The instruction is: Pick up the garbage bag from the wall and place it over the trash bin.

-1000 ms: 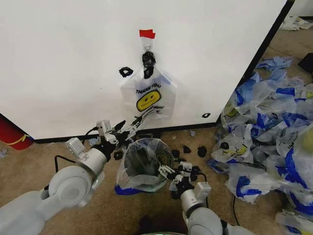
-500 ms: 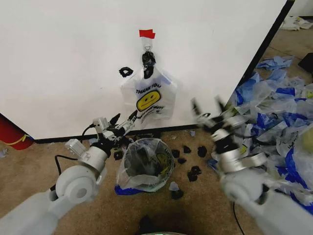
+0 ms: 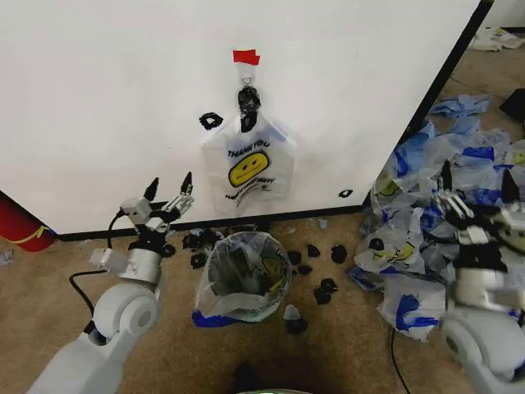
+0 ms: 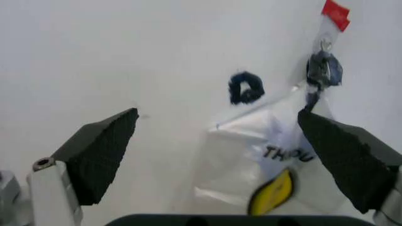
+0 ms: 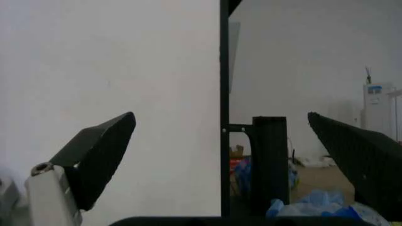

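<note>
The garbage bag (image 3: pixel 248 164), white with a yellow smiley and "THANK YOU", hangs from a black clip (image 3: pixel 248 98) on the white wall (image 3: pixel 98 90) under a piece of red tape. Below it on the carpet stands the trash bin (image 3: pixel 242 275), lined with another translucent smiley bag. My left gripper (image 3: pixel 169 184) is open, left of the bin and low beside the hanging bag, touching nothing. In the left wrist view the bag (image 4: pixel 270 155) lies ahead between the spread fingers (image 4: pixel 100 155). My right gripper (image 3: pixel 477 180) is open at the far right, over the bag pile.
A big heap of loose white and blue bags (image 3: pixel 459 222) covers the floor on the right. Black scraps (image 3: pixel 320 289) lie around the bin. A red rounded object (image 3: pixel 20 226) sits at the wall's left foot. The wall's black-framed edge (image 5: pixel 224 117) faces the right wrist.
The right arm has swung from the bin's front rim up and out to the far right. The left gripper has pulled back leftward from the bin and the bag's bottom, fingers still spread.
</note>
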